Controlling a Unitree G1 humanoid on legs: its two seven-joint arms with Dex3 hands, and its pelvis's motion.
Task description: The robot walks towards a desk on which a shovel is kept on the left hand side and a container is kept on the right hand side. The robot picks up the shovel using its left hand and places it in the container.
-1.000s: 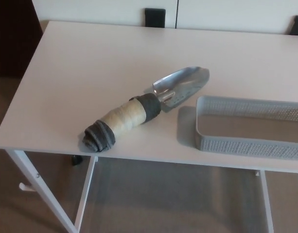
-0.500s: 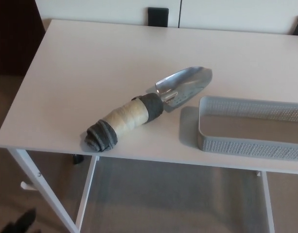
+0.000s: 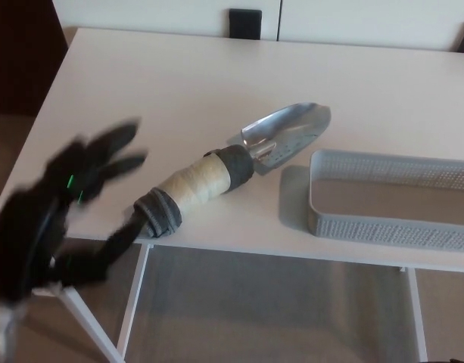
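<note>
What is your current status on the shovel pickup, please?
Left robot hand open, beside shovel handle. Shovel lies on desk, container empty. Nothing between them.

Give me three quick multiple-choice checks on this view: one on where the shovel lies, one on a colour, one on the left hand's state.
1. Where is the shovel?
A. On the desk, left of the container
B. Inside the container
C. On the floor

2. What colour is the container?
A. Red
B. Grey
C. Yellow

3. What is the left hand doing?
A. Holding the shovel
B. Open, fingers spread, near the shovel's handle
C. Resting inside the container

Answers:
1 A, the shovel lies on the desk with its metal blade towards the container's left end.
2 B, its perforated walls are grey.
3 B, the fingers are apart and hold nothing.
</note>
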